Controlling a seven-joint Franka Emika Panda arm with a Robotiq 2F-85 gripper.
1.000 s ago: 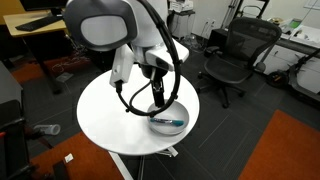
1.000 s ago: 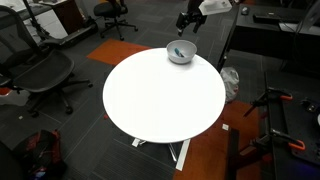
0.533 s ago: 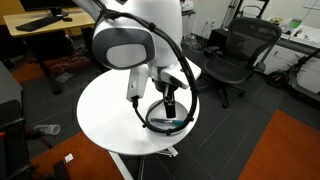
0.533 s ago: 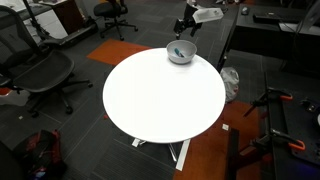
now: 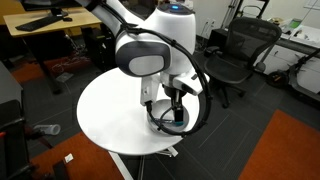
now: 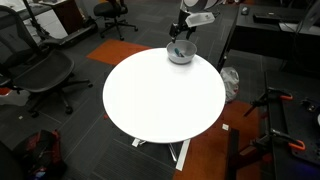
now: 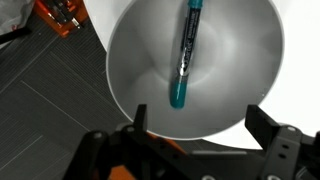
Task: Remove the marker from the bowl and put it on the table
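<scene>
The matte grey bowl [image 7: 195, 70] sits near the far edge of the round white table [image 6: 160, 95]. The marker [image 7: 186, 50], dark with a teal end, lies inside the bowl. My gripper [image 7: 198, 125] hangs open right above the bowl, its fingers spread to either side, the marker a little beyond them. In both exterior views the gripper [image 6: 181, 36] is low over the bowl [image 6: 181, 53]. In an exterior view the arm covers part of the bowl [image 5: 172, 118].
Black office chairs [image 5: 232, 55] stand around the table [image 5: 110, 115]. An orange-black object [image 7: 62, 15] lies on the dark floor beside the table. Light-wood desks [image 5: 40, 25] stand behind. An orange carpet patch [image 5: 275, 150] lies nearby.
The arm has swung over the bowl and the gripper has come down toward it. The marker and bowl have not moved.
</scene>
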